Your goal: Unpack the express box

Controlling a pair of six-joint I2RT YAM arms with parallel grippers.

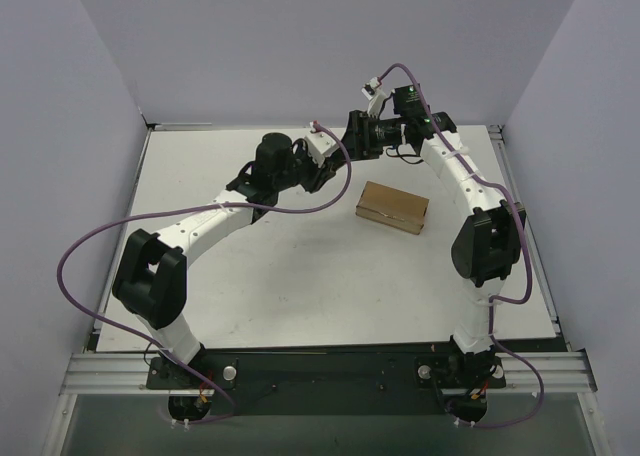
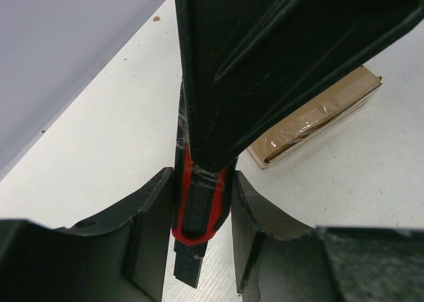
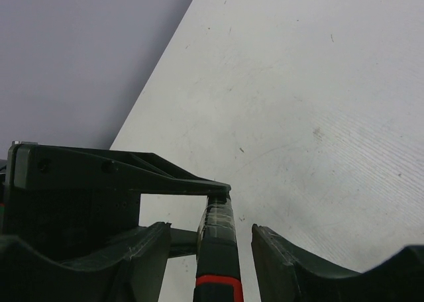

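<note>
While the left gripper point(image 2: 201, 183) pinches the knife point(image 2: 190, 262) just beyond the box point(image 1: 393, 207), which lies shut on the table point(image 1: 300, 276), the right gripper point(image 3: 211, 228) straddles the knife, jaws seemingly apart, likely for a handover.

We're looking in on a robotics lab here, a boxed-in test cell; the white table point(image 1: 300, 286) fills the middle of the overhead view, walled by plain pale-grey panels: the left panel point(image 1: 50, 176), the back panel point(image 1: 320, 46), the right panel point(image 1: 600, 176); along the bottom edge a black base plate point(image 1: 330, 371) carries two white-and-black machines bolted side by side, the left arm point(image 1: 200, 226) and the right arm point(image 1: 465, 181); a slotted aluminium rail point(image 1: 100, 376) runs across the lower left; a purple cable point(image 1: 60, 268) loops out at the left; both wrist views show the same matte white surface meeting grey wall at upper left.
</note>
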